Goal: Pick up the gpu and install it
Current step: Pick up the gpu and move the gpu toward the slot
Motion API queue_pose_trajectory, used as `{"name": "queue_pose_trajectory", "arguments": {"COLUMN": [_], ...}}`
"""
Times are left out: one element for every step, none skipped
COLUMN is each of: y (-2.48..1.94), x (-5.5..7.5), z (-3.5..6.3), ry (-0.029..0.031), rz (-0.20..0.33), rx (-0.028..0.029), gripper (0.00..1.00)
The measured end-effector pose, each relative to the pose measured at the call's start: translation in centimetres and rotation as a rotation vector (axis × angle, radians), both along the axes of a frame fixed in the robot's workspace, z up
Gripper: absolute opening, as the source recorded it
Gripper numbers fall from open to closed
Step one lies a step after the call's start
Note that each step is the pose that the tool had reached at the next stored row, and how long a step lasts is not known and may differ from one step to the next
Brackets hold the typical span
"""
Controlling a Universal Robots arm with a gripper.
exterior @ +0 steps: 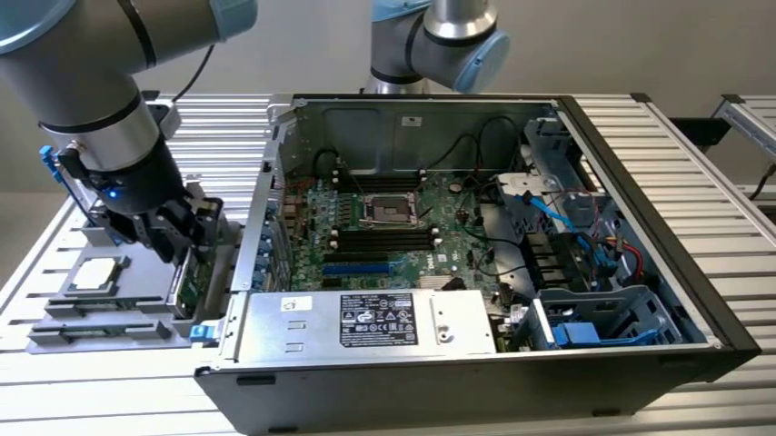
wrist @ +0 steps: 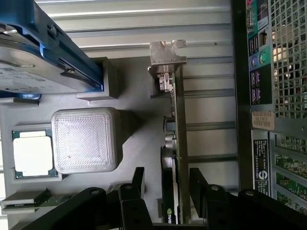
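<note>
The gpu stands on edge in a grey holder tray, its green board edge and silver end bracket facing the wrist camera. My gripper is open and straddles the card's near end. One black finger stands a gap away on the cover side, while the other finger is close to the board side. In the exterior view the gripper hangs low over the gpu, just off the open computer case on the exterior view's left.
The tray also holds a square silver processor chip and a hard drive in a blue frame. The case's perforated wall is close beside the card. Inside lie the motherboard and blue slots. A second arm stands behind.
</note>
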State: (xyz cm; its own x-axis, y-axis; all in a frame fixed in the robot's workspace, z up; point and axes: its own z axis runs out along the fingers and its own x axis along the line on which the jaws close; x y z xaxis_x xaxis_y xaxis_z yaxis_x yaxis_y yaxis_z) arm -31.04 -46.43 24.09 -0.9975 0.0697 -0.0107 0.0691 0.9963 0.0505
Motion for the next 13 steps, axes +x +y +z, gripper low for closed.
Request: {"name": "queue_pose_trajectory", "arguments": {"y": [-0.02,-0.04,-0.06,-0.08,-0.10,-0.15,-0.19,-0.21,-0.21,-0.22,-0.22,-0.23,-0.23], "x": [0.04,0.09,0.15,0.17,0.16,0.17,0.17,0.17,0.17,0.18,0.20,0.21,0.22], "z": [0.00,0.00,-0.01,-0.01,-0.02,-0.02,-0.04,-0.07,-0.09,-0.10,-0.12,-0.13,-0.14], "ry": [0.0002,0.0003,0.0003,0.0003,0.0004,0.0004,0.0003,0.0001,0.0002,0.0005,0.0004,0.0004,0.0004], "rz": [-0.002,-0.003,-0.004,-0.005,-0.007,-0.007,-0.008,-0.009,-0.010,-0.010,-0.010,-0.010,-0.010], "rx": [-0.0001,0.0000,0.0000,0.0000,-0.0001,-0.0001,0.0000,0.0001,0.0001,-0.0001,-0.0001,-0.0001,-0.0001], "gripper": [0.51,0.51,0.51,0.51,0.51,0.51,0.51,0.51,0.51,0.51,0.51,0.51,0.48]}}
